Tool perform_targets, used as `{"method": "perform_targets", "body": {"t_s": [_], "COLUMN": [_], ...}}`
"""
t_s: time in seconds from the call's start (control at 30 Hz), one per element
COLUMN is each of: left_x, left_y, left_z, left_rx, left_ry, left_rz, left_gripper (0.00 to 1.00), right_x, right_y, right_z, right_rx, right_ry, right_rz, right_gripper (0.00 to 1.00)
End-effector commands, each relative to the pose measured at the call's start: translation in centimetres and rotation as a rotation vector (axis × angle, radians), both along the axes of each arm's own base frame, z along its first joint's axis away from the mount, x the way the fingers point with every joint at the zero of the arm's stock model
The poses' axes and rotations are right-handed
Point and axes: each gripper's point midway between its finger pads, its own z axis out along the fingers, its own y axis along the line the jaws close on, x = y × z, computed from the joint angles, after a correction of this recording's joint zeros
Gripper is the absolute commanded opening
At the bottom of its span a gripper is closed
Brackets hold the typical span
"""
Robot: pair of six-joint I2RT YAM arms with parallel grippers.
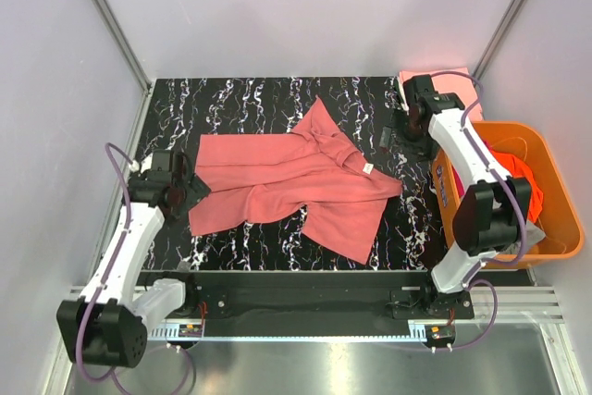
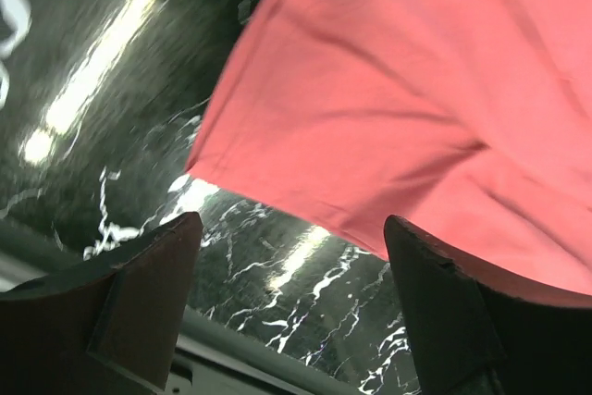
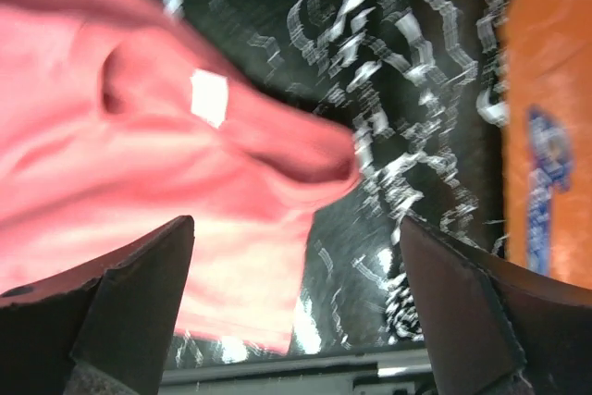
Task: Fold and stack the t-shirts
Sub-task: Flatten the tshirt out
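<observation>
A salmon-pink t-shirt (image 1: 296,182) lies crumpled and partly spread on the black marble table (image 1: 240,99), with a white label (image 1: 367,169) near its collar. My left gripper (image 1: 192,193) is open and empty at the shirt's left edge; in the left wrist view the shirt's corner (image 2: 398,90) lies just ahead of the gripper (image 2: 291,275). My right gripper (image 1: 393,134) is open and empty, just right of the shirt's collar (image 3: 139,154), above the table. A paler pink folded shirt (image 1: 453,80) lies at the back right, partly hidden by the right arm.
A rigid orange basket (image 1: 560,228) stands at the table's right edge, holding a bright orange cloth (image 1: 523,173); its wall shows in the right wrist view (image 3: 546,117). Pale walls enclose the table on three sides. A metal rail (image 1: 296,307) runs along the near edge.
</observation>
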Motion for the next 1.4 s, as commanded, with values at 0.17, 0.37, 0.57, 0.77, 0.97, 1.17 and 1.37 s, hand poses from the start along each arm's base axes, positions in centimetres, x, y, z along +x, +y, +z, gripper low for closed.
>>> {"method": "perform_targets", "body": {"t_s": [0.17,0.37,0.57,0.77,0.97,1.17,1.37], "left_x": [-2.7,-3.0,-3.8,-3.5,-3.4,-3.3,-2.9], "left_y": [0.8,1.3,2.0,2.1,1.9,2.0,2.3], "left_z": [-4.2,-6.5,-8.6,-10.0,-10.5,-11.0,-11.6], "left_rx": [-0.132,-0.171,-0.183,-0.215,-0.225,-0.220,-0.206], "left_ry": [0.196,0.251,0.303,0.298,0.304,0.308,0.332], "left_rz": [0.285,0.378,0.433,0.429,0.416,0.435,0.435], "left_gripper": [0.81,0.57,0.55,0.49,0.49,0.50,0.44], "right_x": [-6.2,-8.7,-10.8,-12.7,-13.5,-13.9,-14.6], "right_y": [7.7,8.1,9.0,9.1,8.8,8.8,7.8], "right_z": [3.6,4.0,3.7,1.8,1.3,0.9,-1.2], "right_rx": [0.480,0.526,0.594,0.622,0.614,0.614,0.562], "right_ry": [0.024,0.010,0.030,0.076,0.082,0.091,0.141], "right_rz": [0.171,0.209,0.244,0.236,0.236,0.224,0.137], "right_gripper": [1.00,0.92,0.71,0.53,0.54,0.55,0.58]}}
